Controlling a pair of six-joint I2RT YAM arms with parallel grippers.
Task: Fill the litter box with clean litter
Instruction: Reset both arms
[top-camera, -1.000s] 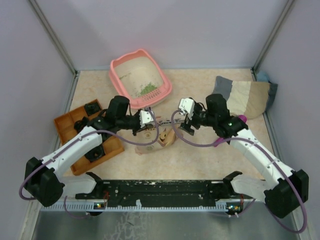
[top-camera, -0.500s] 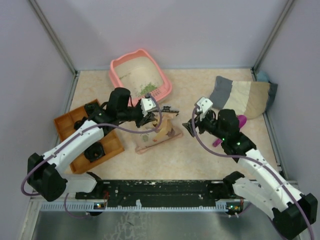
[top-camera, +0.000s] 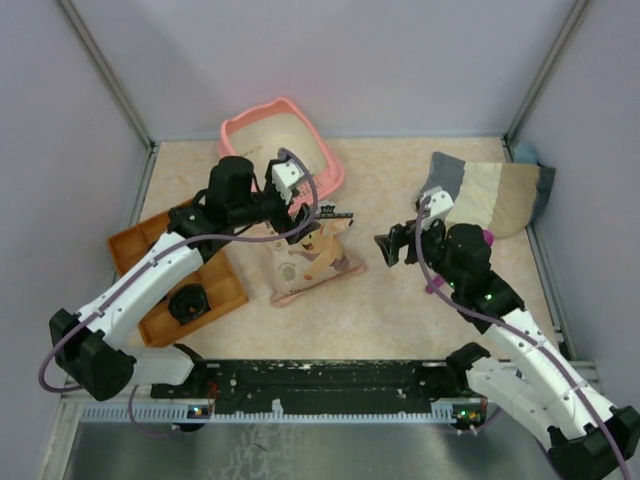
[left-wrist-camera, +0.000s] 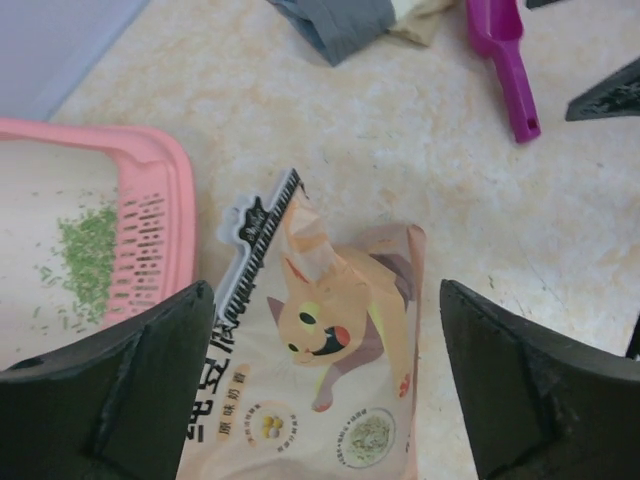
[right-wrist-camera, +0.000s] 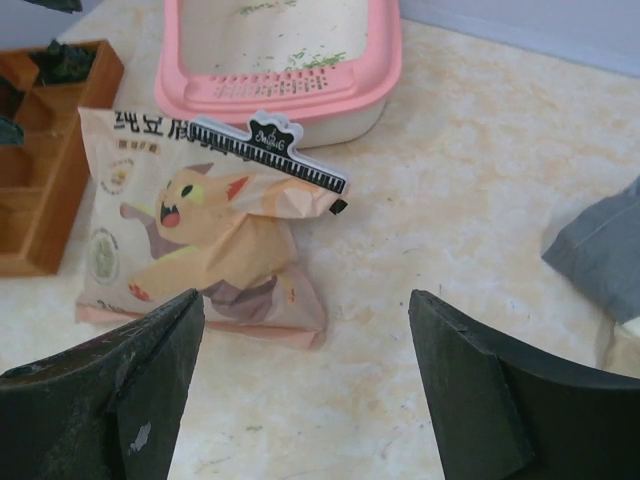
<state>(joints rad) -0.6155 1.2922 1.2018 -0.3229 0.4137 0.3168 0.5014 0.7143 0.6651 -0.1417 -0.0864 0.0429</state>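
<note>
The salmon-pink litter box (top-camera: 236, 130) stands at the back of the table. A thin scatter of green clean litter (left-wrist-camera: 85, 252) lies inside it by the slotted wall (left-wrist-camera: 145, 225), and a few granules (right-wrist-camera: 318, 60) show in the right wrist view. My left gripper (top-camera: 300, 207) hovers open over the beige cat-print litter bag (left-wrist-camera: 345, 345), its fingers (left-wrist-camera: 120, 390) wide on either side and not touching it. A black clip (left-wrist-camera: 258, 240) holds the bag shut. My right gripper (top-camera: 392, 247) is open and holds nothing, to the right of the bag (right-wrist-camera: 200, 240).
An orange compartmented tray (top-camera: 140, 250) with black parts sits at the left. A grey and beige cloth (top-camera: 490, 190) lies at the back right, with a magenta scoop (left-wrist-camera: 505, 55) beside it. Side walls close in the table.
My left gripper has opened and let go of the bag, which now lies on the table, and moved back toward the litter box. My right arm has drawn away to the right.
</note>
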